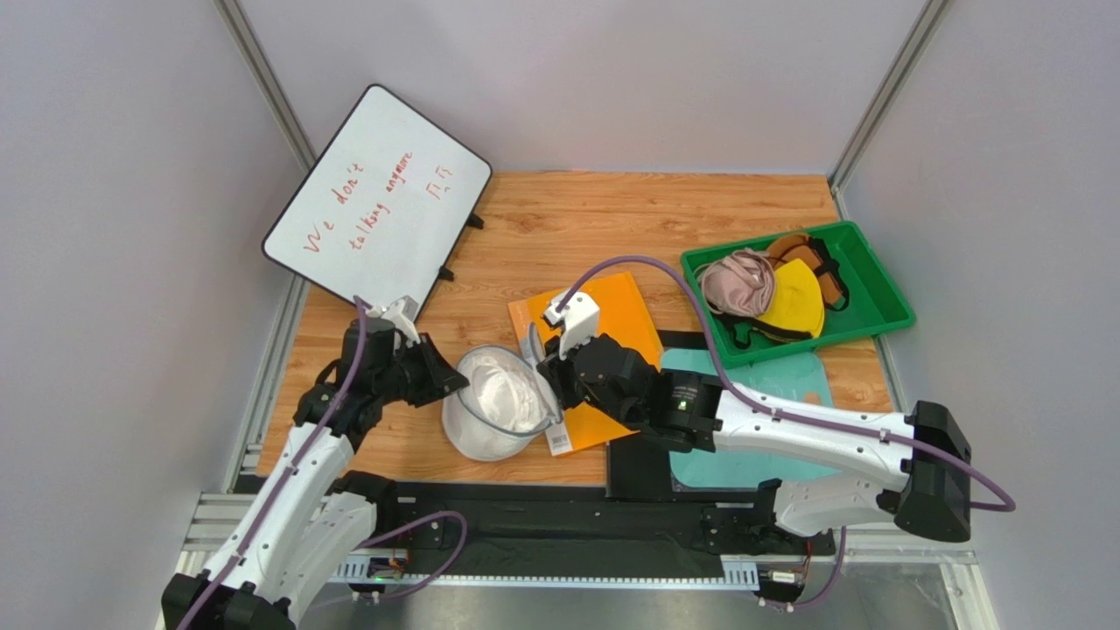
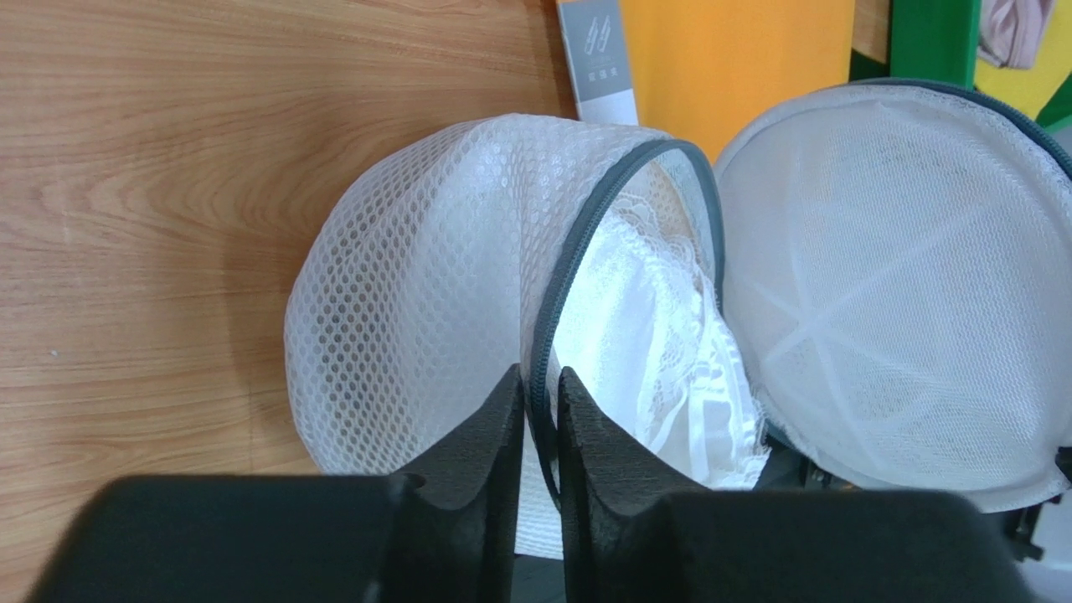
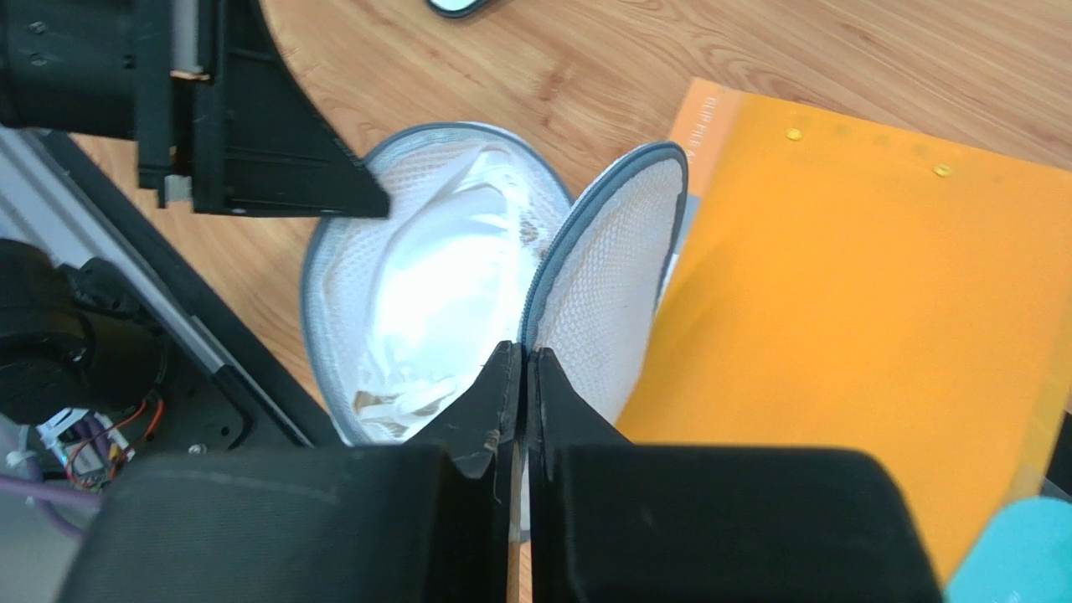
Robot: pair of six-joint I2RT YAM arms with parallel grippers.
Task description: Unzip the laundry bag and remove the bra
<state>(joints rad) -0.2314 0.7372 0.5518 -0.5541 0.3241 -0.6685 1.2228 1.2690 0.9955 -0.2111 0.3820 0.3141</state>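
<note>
A robotics lab test cell: plain grey panel walls (image 1: pixel 592 79) on aluminium posts (image 1: pixel 270 92) box in a wooden table (image 1: pixel 618 217), with a handwritten whiteboard (image 1: pixel 377 197) leaning at ten o'clock.

Mouth of the laundry bag (image 1: pixel 489 410) gapes upward, free from above. Left tool (image 1: pixel 458 381) pinches its left rim, right tool (image 1: pixel 548 381) holds the lid (image 3: pixel 617 277) raised on the right, crowding both sides. Table (image 1: pixel 592 217) beyond lies open; orange folder (image 1: pixel 615 328) just beside.

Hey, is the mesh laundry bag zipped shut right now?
No, the left wrist view shows the laundry bag with its lid swung open and a white lacy garment showing inside.
</note>
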